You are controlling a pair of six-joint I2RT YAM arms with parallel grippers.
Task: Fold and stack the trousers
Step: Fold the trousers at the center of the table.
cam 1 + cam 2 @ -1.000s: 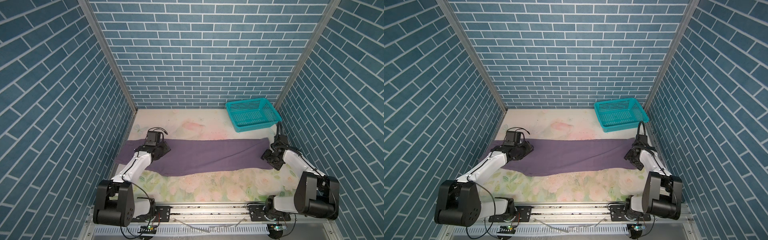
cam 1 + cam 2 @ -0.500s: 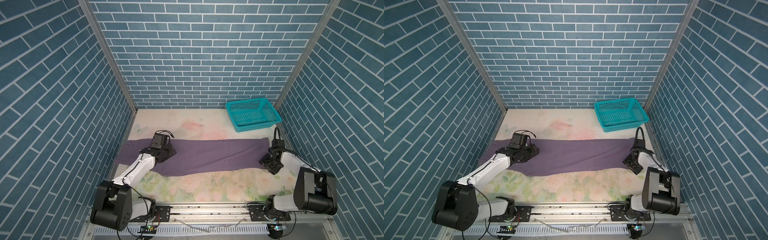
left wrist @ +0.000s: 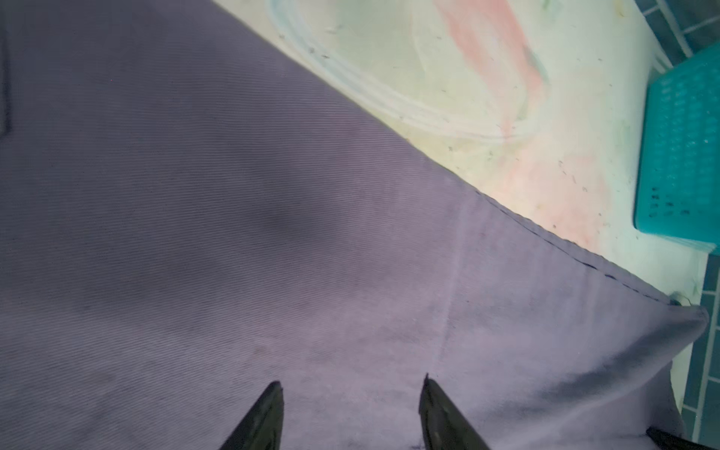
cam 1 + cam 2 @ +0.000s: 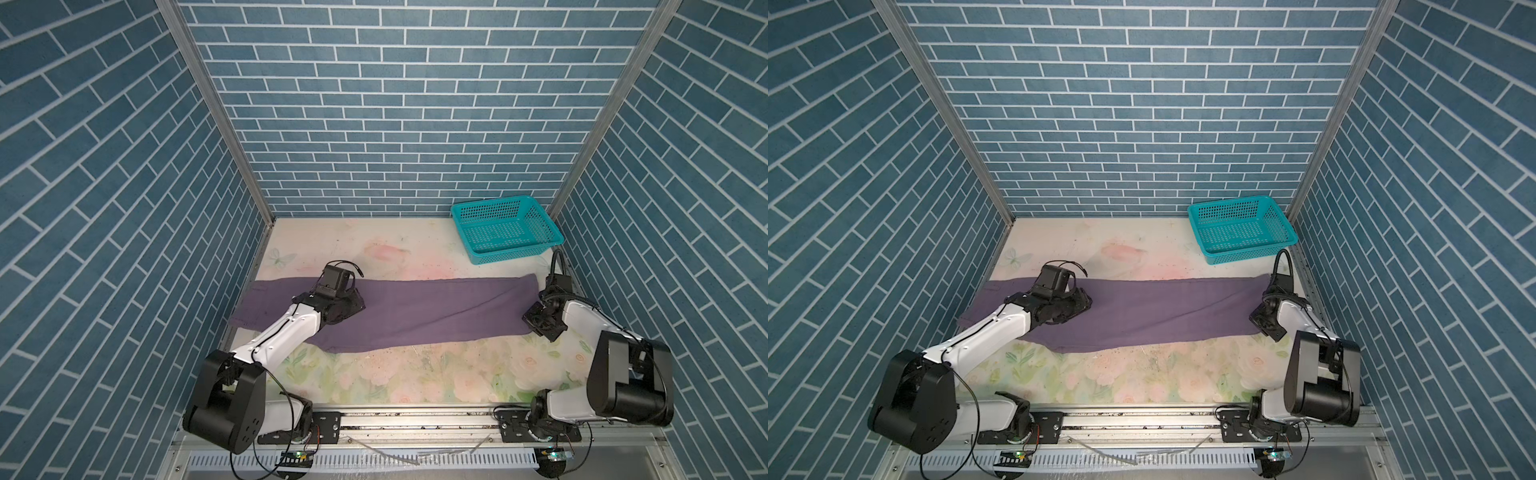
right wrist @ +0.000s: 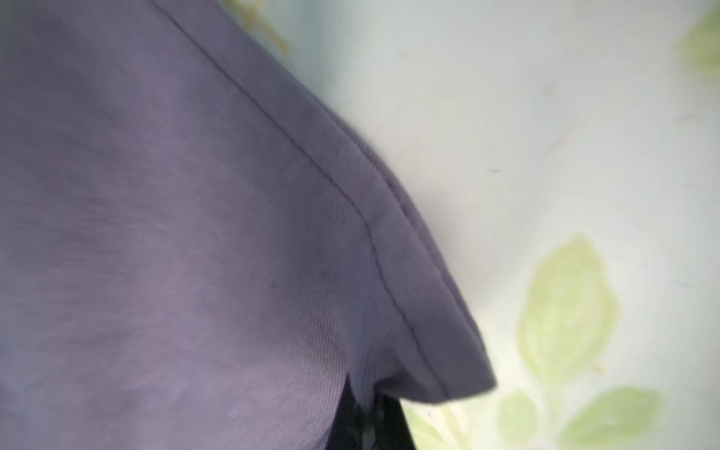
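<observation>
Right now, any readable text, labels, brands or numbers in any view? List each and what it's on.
None can be read in any view.
trousers: plain purple cloth, no tag or print showing.
basket: plain teal mesh, no label.
left arm, right arm: no markings visible on the housings.
circuit boards on the front rail: too small to read.

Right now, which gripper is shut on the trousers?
The right gripper, pinching a hem corner of the trousers on the side away from the basket; the left gripper stands open above them.
</observation>
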